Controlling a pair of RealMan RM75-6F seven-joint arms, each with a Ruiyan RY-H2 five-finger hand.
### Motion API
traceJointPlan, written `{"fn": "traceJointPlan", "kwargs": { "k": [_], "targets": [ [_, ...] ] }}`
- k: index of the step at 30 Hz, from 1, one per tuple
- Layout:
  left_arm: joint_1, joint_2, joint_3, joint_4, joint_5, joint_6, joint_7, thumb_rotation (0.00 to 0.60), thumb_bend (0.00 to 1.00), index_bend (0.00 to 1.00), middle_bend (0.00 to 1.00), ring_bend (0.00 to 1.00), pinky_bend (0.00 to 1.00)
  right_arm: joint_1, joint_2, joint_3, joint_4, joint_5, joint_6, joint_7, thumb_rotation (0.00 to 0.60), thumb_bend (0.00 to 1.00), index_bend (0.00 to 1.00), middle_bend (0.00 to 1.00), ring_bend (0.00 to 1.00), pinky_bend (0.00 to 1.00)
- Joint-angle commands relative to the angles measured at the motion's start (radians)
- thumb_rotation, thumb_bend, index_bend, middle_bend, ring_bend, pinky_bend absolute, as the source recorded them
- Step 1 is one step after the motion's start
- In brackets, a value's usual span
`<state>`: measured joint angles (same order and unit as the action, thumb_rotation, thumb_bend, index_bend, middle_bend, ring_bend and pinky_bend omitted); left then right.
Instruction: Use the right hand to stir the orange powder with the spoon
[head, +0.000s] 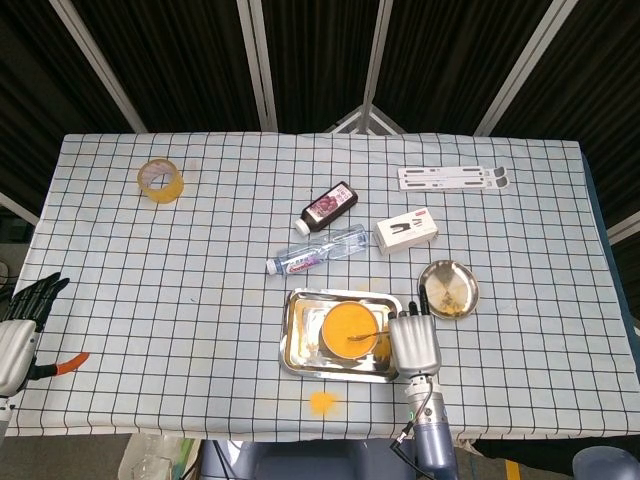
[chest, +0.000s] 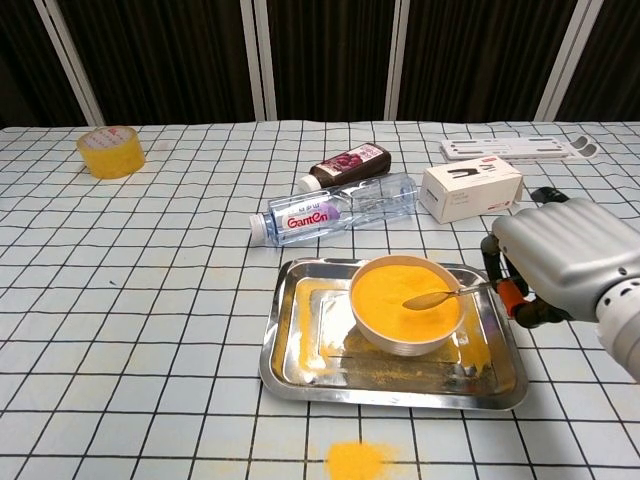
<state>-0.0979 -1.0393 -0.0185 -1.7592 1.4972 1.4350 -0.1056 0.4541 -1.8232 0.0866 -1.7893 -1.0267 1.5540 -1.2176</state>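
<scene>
Chest view, lower right: right hand (chest: 570, 262) pinches the spoon (chest: 440, 297) (tip in orange powder (chest: 405, 291)); left hand's (head: 18, 325) fingers lie together.

right hand (chest: 570, 262): silver shell, black fingers, orange accent | left hand (head: 22, 322): black fingers

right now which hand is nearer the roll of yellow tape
Left. The left hand sits at the table's near-left edge, below the tape roll. The right hand holds the spoon far across, beside the tray.
</scene>
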Motion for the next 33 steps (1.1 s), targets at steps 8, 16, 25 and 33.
{"fn": "traceJointPlan", "kwargs": {
  "k": [8,16,25,33],
  "targets": [
    [0.0,0.0,0.0,0.0,0.0,-0.001,0.0,0.6,0.0,0.0,0.0,0.0,0.0,-0.001,0.0,0.001,0.004,-0.008,-0.002,0.002,0.6,0.61,0.55,0.58,0.31,0.0],
    [-0.001,-0.001,0.0,-0.001,-0.001,-0.002,0.002,0.6,0.0,0.0,0.0,0.0,0.0,-0.003,0.009,0.004,-0.004,-0.017,-0.004,0.009,0.6,0.78,0.58,0.6,0.31,0.0],
    [-0.001,0.0,0.0,-0.002,-0.003,-0.003,0.003,0.6,0.0,0.0,0.0,0.0,0.0,-0.006,0.013,0.002,-0.008,-0.028,-0.005,0.016,0.6,0.86,0.68,0.63,0.32,0.0],
    [-0.001,0.001,0.0,-0.003,-0.004,-0.003,0.0,0.6,0.0,0.0,0.0,0.0,0.0,-0.008,0.009,-0.007,0.009,-0.055,-0.01,0.031,0.6,0.9,0.76,0.68,0.36,0.0]
  ]
}}
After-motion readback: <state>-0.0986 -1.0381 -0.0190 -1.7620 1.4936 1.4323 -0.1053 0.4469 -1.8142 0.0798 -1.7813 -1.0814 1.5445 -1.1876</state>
